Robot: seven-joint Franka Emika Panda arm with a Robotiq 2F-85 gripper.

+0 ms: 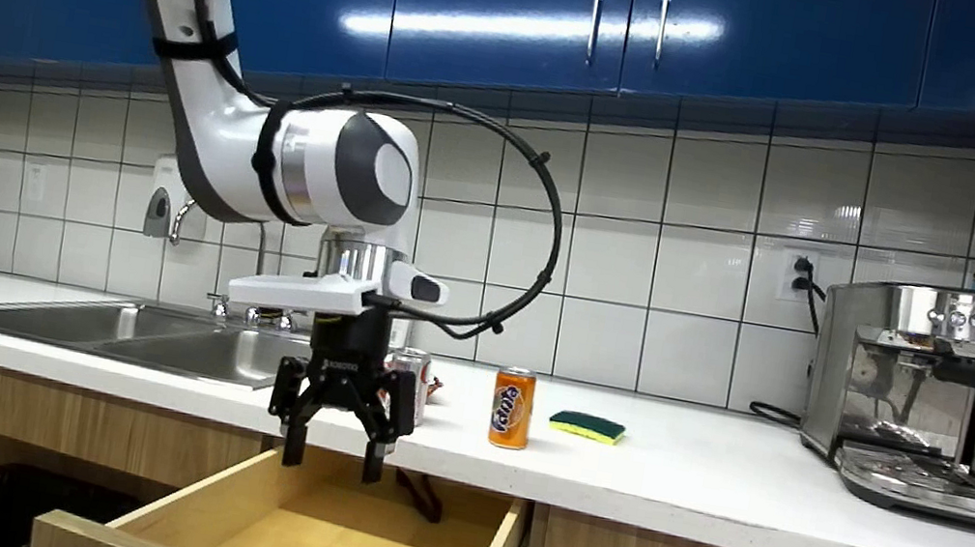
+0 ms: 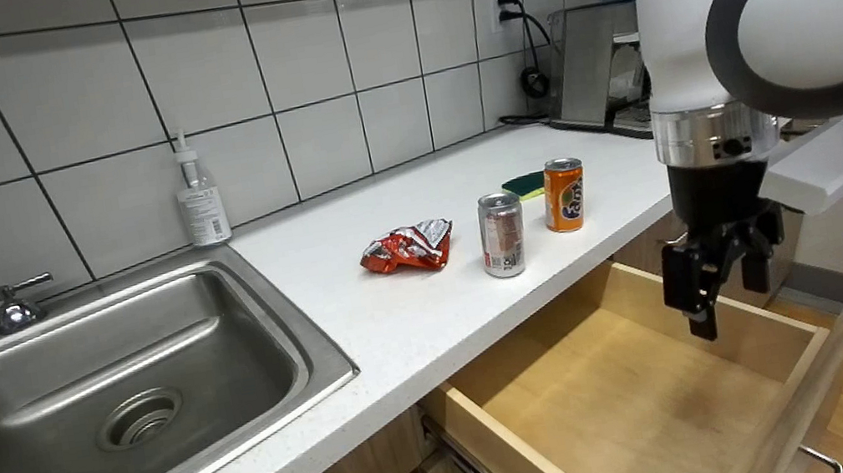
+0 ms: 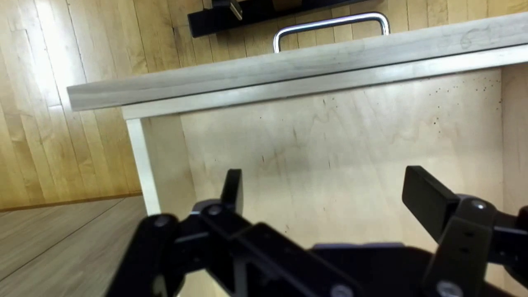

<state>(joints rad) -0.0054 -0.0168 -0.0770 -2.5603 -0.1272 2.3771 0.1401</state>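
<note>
My gripper [image 1: 333, 457] is open with nothing between its fingers, pointing down over the pulled-out wooden drawer [image 1: 348, 535]. In an exterior view the gripper [image 2: 727, 298] also hangs above the drawer [image 2: 621, 374]. In the wrist view the fingers [image 3: 324, 177] are wide apart over the bare drawer bottom [image 3: 330, 132]. On the counter stand an orange Fanta can [image 2: 565, 195] and a silver can [image 2: 502, 235], both upright. A crumpled red wrapper [image 2: 408, 249] lies beside the silver can. A green and yellow sponge [image 1: 587, 426] lies behind the Fanta can. A dark strap-like thing [image 1: 421, 496] shows at the drawer's back.
A steel sink [image 2: 304, 348] is set into the white counter [image 1: 689, 482]. A soap bottle [image 2: 202, 203] stands behind it. A coffee machine [image 1: 920, 381] stands along the counter. Blue cabinets [image 1: 511, 3] hang above. The drawer's metal handle [image 3: 330, 24] juts out at its front.
</note>
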